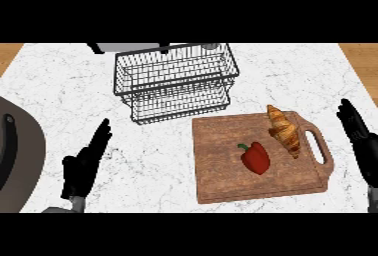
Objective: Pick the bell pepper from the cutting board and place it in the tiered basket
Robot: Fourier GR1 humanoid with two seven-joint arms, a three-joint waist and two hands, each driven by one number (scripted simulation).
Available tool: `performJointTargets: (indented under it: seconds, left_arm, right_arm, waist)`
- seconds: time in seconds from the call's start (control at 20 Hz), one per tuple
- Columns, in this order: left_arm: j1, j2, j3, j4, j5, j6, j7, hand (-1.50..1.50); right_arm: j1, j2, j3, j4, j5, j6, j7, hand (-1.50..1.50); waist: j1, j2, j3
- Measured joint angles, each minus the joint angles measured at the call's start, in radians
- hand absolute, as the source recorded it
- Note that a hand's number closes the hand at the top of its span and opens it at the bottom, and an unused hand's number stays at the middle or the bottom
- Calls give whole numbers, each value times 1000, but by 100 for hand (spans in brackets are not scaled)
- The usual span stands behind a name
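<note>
A red bell pepper [256, 157] with a green stem lies near the middle of the wooden cutting board [221, 175]. The black wire tiered basket [176, 80] stands behind the board, up and to the left, with nothing in it. My right hand [359, 142] is at the right edge, just right of the board's handle, its fingers straight and pointing up. My left hand [85, 165] is at the lower left, fingers straight, well left of the board. Neither hand touches the pepper.
A croissant [285, 131] lies on the board's upper right, close to the pepper. A large grey rounded object [15, 160] fills the left edge. The white marble counter [295, 75] ends in wood floor at both upper corners.
</note>
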Motion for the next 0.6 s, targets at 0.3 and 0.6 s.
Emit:
performJointTargets:
  seconds: [0.3, 0.6]
  left_arm:
    - [-86, -11, -10, -6, 1, -56, -35, 0]
    - [-132, -26, -13, 26, 36, -138, -62, 0]
  right_arm:
    - [-136, 177, 191, -79, 45, -33, 159, -150]
    - [-252, 369, 338, 40, 122, -150, 170, -150]
  waist:
    - [34, 14, 6]
    - [40, 21, 10]
